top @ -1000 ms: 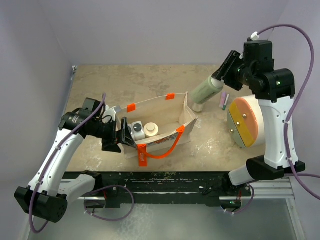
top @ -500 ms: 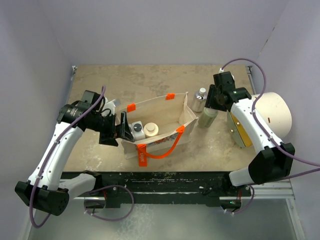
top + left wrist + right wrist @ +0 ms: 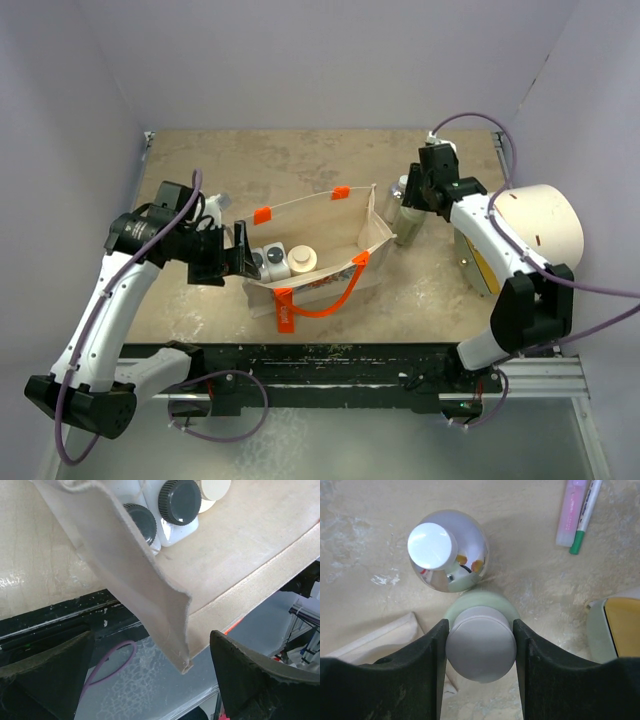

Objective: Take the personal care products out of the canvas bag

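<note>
The canvas bag (image 3: 335, 235) stands open mid-table with its orange handles (image 3: 330, 305). Inside at its left end are two white bottles with dark grey caps (image 3: 268, 260) (image 3: 179, 500) and one cream-capped bottle (image 3: 303, 260). My left gripper (image 3: 243, 262) (image 3: 151, 642) is open, its fingers either side of the bag's left end wall (image 3: 145, 585). My right gripper (image 3: 420, 195) (image 3: 480, 630) is shut on the light grey cap of a pale green bottle (image 3: 411, 226) (image 3: 481, 650). That bottle is upright just right of the bag, beside a clear white-capped bottle (image 3: 400, 188) (image 3: 447, 550).
A big cream cylinder (image 3: 545, 225) with an orange-yellow face (image 3: 622, 625) lies at the right edge, close to the right arm. Two pens (image 3: 577, 515) lie behind it. A corner of the bag (image 3: 380, 642) sits just left of the held bottle.
My right arm has come down with the green bottle from high at the back right, turning it upright beside the clear bottle. The left gripper has edged left, still open.
</note>
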`<control>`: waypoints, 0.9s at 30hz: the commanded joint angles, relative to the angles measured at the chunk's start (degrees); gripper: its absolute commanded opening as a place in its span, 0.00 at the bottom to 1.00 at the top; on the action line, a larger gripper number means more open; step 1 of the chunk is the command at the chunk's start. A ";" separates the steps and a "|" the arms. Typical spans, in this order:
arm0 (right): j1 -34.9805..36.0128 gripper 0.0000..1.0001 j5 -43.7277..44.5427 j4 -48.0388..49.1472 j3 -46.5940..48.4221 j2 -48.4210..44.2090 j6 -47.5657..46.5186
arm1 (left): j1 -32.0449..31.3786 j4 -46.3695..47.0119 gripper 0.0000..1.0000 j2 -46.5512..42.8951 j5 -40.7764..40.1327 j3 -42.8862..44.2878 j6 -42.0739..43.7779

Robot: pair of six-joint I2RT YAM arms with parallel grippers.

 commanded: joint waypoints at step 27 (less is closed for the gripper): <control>0.15 0.84 -1.78 -7.65 10.49 1.78 -3.14 | -0.20 -1.96 0.99 -4.83 -2.07 3.16 -3.38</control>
